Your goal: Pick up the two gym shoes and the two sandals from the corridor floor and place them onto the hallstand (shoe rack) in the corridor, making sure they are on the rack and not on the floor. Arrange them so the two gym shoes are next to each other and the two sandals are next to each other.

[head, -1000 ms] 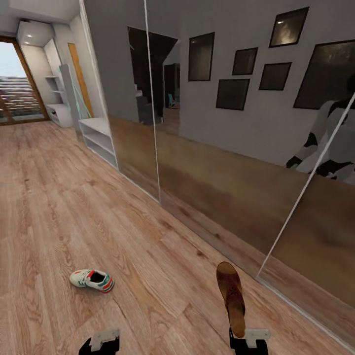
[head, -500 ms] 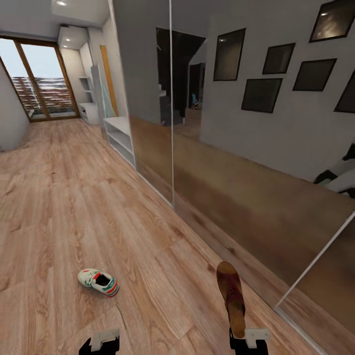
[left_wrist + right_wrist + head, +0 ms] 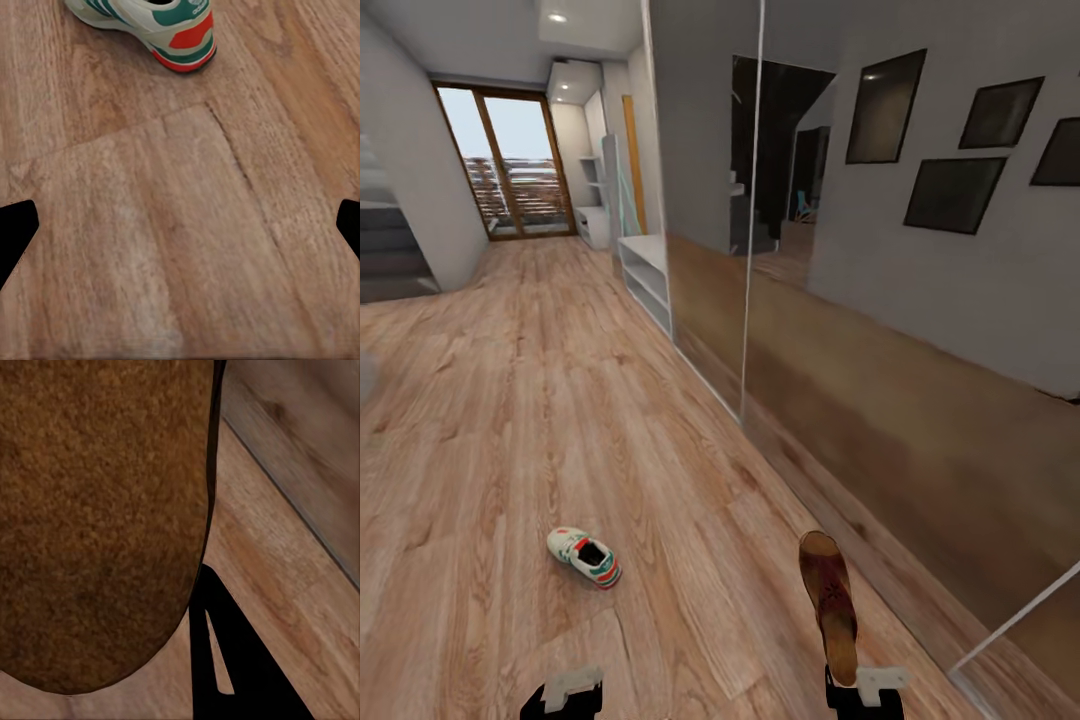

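From the head view, the corridor floor (image 3: 510,400) runs away toward a glazed door at the far end. One gym shoe (image 3: 584,557) lies on the planks, near and a little left of centre, its heel toward the robot. At the near edge the left gripper (image 3: 563,692) hangs over bare planks, and the right gripper (image 3: 865,690) pinches the heel end of a sandal (image 3: 829,603), which points away from the robot above the floor. Along the right wall, past the mirrored panels (image 3: 810,300), a low white bench (image 3: 644,272) stands; farther off, by the door, is the hallstand (image 3: 594,205), too small to read in detail.

In the left wrist view, the left gripper (image 3: 180,225) is spread wide, its dark fingertips (image 3: 15,236) at either edge, with the gym shoe's (image 3: 150,26) red-and-green heel just beyond.

In the right wrist view, the sandal's (image 3: 97,510) brown sole looms close, its upper side, beside one dark finger (image 3: 232,667) of the right gripper.
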Tool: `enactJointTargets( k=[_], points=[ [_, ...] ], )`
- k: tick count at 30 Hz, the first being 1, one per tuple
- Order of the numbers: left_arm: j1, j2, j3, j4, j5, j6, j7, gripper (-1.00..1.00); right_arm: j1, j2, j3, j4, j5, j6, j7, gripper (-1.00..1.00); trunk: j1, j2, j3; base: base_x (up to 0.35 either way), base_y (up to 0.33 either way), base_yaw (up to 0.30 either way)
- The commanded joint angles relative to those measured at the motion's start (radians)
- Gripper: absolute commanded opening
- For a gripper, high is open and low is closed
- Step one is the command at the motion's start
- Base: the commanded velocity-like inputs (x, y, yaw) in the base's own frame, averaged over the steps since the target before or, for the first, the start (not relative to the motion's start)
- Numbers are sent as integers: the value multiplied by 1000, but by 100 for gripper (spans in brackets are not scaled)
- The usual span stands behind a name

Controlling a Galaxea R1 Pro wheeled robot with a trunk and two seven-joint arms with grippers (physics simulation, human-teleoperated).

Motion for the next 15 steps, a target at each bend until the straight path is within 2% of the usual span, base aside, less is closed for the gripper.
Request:
enactJointTargets(
  k=[1,12,15],
  points=[
    [-1,-1,5,1,-11,-3,3,100,0,0,4,1,10,0,-10,-100,0,0,-1,1,-7,284],
    [-1,-1,4,1,-11,-5,3,100,0,0,4,0,10,1,-10,-100,0,0,-1,0,-1,284],
    [3,-1,5,1,-12,-45,4,100,0,0,4,0,10,0,-10,-100,0,0,-1,2,-2,284]
  ],
)
